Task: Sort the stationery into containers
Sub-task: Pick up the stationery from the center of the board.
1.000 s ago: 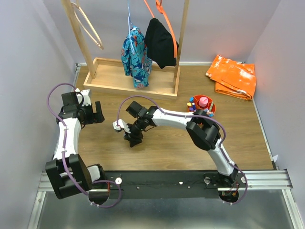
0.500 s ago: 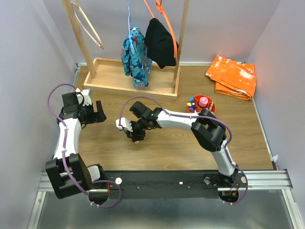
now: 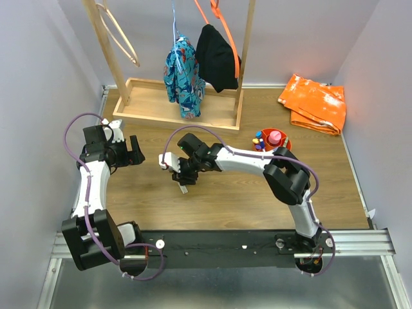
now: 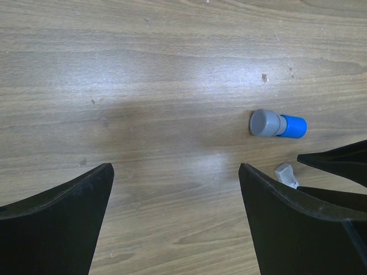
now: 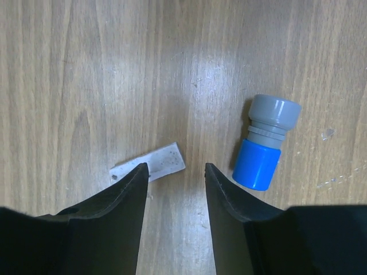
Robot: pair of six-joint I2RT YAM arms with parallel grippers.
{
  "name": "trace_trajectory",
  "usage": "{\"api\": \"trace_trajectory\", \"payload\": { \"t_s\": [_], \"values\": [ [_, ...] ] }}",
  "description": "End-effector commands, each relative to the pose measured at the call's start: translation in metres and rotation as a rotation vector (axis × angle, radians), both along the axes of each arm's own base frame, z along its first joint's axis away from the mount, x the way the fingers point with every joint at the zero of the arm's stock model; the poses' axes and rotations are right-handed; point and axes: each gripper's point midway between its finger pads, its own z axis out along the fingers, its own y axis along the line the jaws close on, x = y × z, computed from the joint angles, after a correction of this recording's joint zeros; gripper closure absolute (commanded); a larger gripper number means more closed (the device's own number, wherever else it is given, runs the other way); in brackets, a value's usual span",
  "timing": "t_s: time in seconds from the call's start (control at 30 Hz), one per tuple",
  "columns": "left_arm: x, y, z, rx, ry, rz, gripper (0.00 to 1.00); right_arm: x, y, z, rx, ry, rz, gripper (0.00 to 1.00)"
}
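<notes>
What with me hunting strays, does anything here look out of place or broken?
Yes: two loose bits lie on the bare wood below the right hand, well away from the orange cup: a stubby grey-and-blue piece on its side, perhaps a cap, and a flat whitish scrap beside it, not touching.

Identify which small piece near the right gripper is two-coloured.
The stubby cylinder, grey at one end, blue at the other; the flat strip beside it is plain pale grey.

A stubby capped piece (image 5: 265,143) lay near the middle of the tabletop (image 3: 225,199), a flat scrap (image 5: 149,163) just beside it; the cup (image 3: 285,147) stood well right of both.
</notes>
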Motion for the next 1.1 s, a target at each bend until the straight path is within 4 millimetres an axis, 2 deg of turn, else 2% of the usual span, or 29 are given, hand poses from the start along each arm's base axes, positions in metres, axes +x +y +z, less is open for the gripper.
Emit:
{"api": "trace_trajectory", "payload": {
  "t_s": [0.0,0.27,0.53,0.67,0.73,0.8,0.87,0.9,1.0,1.07],
  "values": [
    [0.002,-0.004,0.002,-0.028,-0.020,-0.011,0.01,-0.004,0.003,0.001,-0.004,0.076,-0.047,0.46],
    [0.002,-0.004,0.001,-0.030,-0.015,-0.010,0.01,-0.008,0.001,-0.016,-0.051,0.165,-0.167,0.41],
    [0.002,-0.003,0.003,-0.024,-0.025,-0.008,0.01,-0.026,0.001,-0.038,-0.127,0.184,-0.224,0.41],
    [0.002,-0.003,0.003,-0.022,-0.025,-0.007,0.01,-0.031,-0.005,-0.058,-0.199,0.160,-0.262,0.42],
    [0.002,-0.002,0.002,-0.023,-0.020,-0.006,0.01,-0.032,-0.006,-0.065,-0.223,0.145,-0.275,0.51],
    [0.002,-0.003,0.001,-0.023,-0.016,-0.005,0.01,-0.031,-0.013,-0.076,-0.273,0.114,-0.304,0.67],
    [0.001,-0.003,0.001,-0.025,-0.013,-0.007,0.01,-0.030,-0.020,-0.082,-0.313,0.093,-0.318,0.74],
    [0.001,-0.004,0.001,-0.031,-0.009,-0.009,0.01,-0.030,-0.022,-0.080,-0.320,0.087,-0.319,0.81],
    [0.000,-0.007,0.001,-0.047,-0.001,-0.019,0.01,-0.030,-0.025,-0.068,-0.325,0.068,-0.286,0.85],
    [-0.001,-0.011,0.001,-0.058,0.004,-0.042,0.01,-0.026,-0.024,-0.047,-0.308,0.063,-0.279,0.87]
  ]
}}
